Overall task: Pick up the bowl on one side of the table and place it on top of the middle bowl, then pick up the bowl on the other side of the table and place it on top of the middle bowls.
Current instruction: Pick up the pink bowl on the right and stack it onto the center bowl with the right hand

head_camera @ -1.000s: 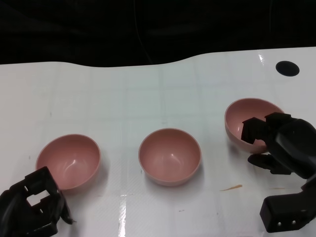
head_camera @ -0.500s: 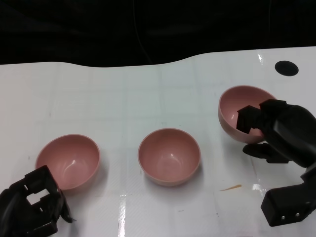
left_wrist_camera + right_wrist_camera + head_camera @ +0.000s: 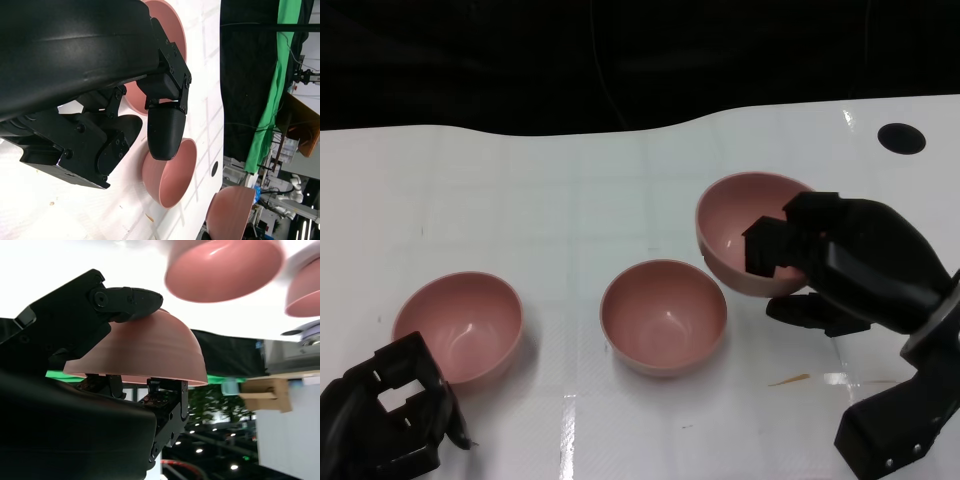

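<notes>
Right hand: grips the right bowl by its rim, clear of the table, just right of the middle bowl.
Left bowl: near the table's left front.
Left hand: fingers curled, holding nothing.

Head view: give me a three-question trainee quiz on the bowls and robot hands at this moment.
1. True or false: the right robot hand holds a pink bowl above the table.
2. How many bowls rest on the table? A) one B) two C) three
3. Fill in: the left robot hand, near the left bowl, holds ____.

Key: 1 true. 2 B, the left bowl and the middle bowl. 3 nothing.
</notes>
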`<action>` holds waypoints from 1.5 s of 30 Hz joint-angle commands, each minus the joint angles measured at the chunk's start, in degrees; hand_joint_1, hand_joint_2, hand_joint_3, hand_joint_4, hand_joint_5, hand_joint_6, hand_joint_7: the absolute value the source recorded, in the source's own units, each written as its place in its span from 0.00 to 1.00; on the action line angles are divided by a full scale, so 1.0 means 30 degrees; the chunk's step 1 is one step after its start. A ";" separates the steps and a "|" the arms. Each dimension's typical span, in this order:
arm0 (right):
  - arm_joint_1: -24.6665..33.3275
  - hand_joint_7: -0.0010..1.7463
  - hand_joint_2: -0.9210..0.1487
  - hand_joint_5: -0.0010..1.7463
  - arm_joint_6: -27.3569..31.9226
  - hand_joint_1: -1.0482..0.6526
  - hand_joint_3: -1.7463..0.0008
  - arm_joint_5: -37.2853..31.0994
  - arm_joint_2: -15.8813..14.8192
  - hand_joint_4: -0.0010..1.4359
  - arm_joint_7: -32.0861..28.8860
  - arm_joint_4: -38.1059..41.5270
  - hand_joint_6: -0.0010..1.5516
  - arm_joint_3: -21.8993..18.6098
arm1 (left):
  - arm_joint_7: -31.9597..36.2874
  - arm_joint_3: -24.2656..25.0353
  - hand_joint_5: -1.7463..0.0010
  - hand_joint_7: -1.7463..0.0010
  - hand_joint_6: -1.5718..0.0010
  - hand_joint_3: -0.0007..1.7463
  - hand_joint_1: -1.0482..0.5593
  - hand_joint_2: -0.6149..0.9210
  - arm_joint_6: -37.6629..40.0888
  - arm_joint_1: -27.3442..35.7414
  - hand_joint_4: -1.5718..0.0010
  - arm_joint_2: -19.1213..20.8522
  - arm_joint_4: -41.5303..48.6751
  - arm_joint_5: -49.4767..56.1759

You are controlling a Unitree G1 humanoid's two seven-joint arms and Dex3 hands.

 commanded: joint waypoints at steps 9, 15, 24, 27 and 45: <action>-0.0184 0.99 0.33 1.00 -0.1105 0.49 0.55 -0.0157 0.1396 0.64 0.1952 -0.1700 0.40 0.0629 | 0.0103 0.0094 0.00 0.06 0.54 0.71 0.66 0.79 0.0051 0.0033 0.49 0.0207 -0.0096 -0.0096; -0.0201 0.78 0.34 1.00 -0.1137 0.49 0.57 -0.0669 0.1940 0.67 0.3174 -0.2642 0.53 0.1135 | 0.0156 0.0066 0.00 0.06 0.55 0.71 0.65 0.79 0.0165 0.0083 0.49 0.0182 -0.0227 -0.0112; -0.0368 0.42 0.30 1.00 -0.1522 0.47 0.65 -0.1991 0.2654 0.66 0.3122 -0.2719 0.68 0.1967 | 0.0243 0.0046 0.00 0.07 0.54 0.71 0.66 0.78 0.0318 0.0077 0.49 0.0141 -0.0376 -0.0150; -0.0532 0.44 0.35 1.00 -0.1681 0.47 0.58 -0.2288 0.2847 0.67 0.2932 -0.2366 0.68 0.2082 | 0.0288 0.0067 0.00 0.07 0.54 0.71 0.66 0.78 0.0460 0.0107 0.49 0.0089 -0.0449 -0.0223; -0.1325 0.80 0.33 1.00 -0.1861 0.52 0.61 -0.2061 0.3120 0.66 0.2389 -0.1097 0.51 0.1881 | 0.0243 0.0035 0.00 0.08 0.54 0.72 0.66 0.78 0.0150 -0.0045 0.49 0.0047 -0.0048 -0.0035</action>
